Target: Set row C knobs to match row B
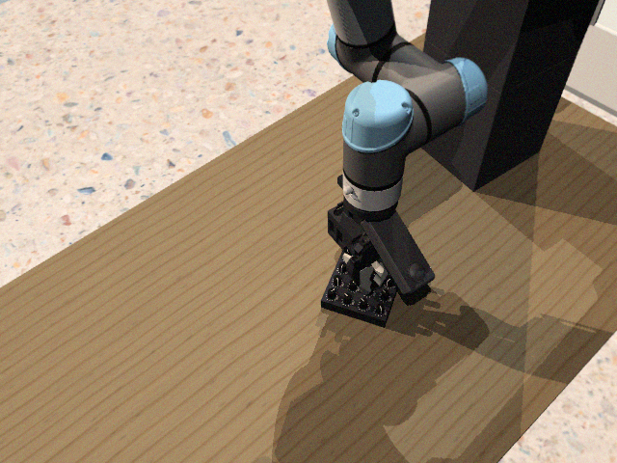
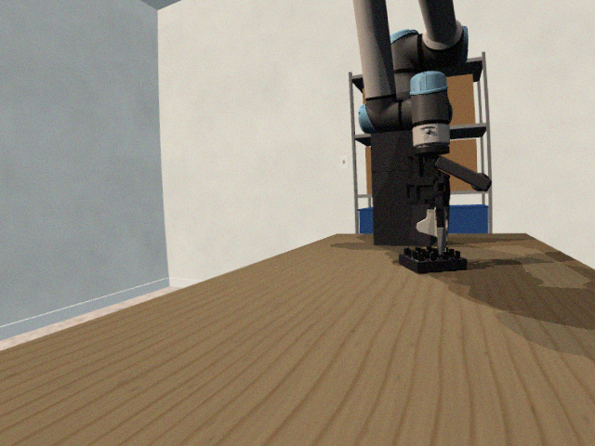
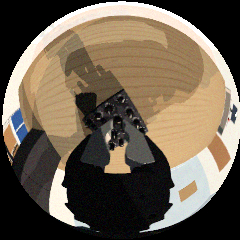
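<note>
The black knob box (image 1: 353,313) (image 2: 442,265) (image 3: 114,98) lies flat on the wooden table, with rows of small black knobs with light marks around them. My gripper (image 1: 365,290) (image 2: 441,253) (image 3: 117,119) points down over the box, its jaws nearly together on a knob (image 3: 117,120). In the top view this is the third from the left in the second row from the front edge. The jaws hide most of it, and its mark cannot be read. The gripper body covers the back of the box. The socket side and row letters cannot be made out.
The wooden table (image 1: 164,318) (image 2: 288,364) extends around the box. The arm's dark pedestal (image 1: 450,149) (image 2: 391,206) stands behind it. A shelf rack (image 2: 486,158) with blue bins (image 2: 469,218) is beyond the table. Arm shadows fall across the box and table.
</note>
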### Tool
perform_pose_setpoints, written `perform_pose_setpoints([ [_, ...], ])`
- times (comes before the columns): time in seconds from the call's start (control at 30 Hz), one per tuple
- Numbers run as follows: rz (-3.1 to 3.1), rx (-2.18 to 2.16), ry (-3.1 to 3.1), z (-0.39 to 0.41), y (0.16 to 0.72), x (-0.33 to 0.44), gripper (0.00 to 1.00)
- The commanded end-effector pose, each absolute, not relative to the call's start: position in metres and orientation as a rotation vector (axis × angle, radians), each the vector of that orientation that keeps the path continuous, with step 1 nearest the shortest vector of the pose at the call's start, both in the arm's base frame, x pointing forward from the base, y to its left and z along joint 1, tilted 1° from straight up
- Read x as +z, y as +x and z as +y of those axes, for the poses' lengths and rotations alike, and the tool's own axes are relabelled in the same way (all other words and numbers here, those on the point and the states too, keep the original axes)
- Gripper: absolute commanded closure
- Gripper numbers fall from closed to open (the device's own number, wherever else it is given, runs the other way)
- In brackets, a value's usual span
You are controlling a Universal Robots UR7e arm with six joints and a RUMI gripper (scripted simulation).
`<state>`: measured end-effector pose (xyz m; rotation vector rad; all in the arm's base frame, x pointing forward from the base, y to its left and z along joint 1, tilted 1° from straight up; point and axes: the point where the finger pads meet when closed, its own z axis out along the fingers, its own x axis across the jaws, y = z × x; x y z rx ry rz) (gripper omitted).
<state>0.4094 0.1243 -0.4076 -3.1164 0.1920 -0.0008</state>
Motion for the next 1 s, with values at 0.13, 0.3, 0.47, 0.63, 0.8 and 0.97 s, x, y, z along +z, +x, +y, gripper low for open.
perform_pose_setpoints([
  [0.13, 0.358, -0.002, -3.104, 0.1242, 0.4105, -0.4072, 0.96],
  [0.3, 0.425, -0.001, -3.095, 0.1242, 0.4107, -0.4072, 0.96],
  [0.47, 0.456, -0.001, -3.091, 0.1242, 0.4108, -0.4072, 0.96],
  [0.63, 0.493, 0.0, -3.085, 0.1241, 0.4109, -0.4072, 0.96],
  [0.8, 0.515, 0.0, -3.081, 0.1241, 0.411, -0.4072, 0.96],
  [0.97, 0.525, 0.0, -3.08, 0.1241, 0.411, -0.4072, 0.96],
])
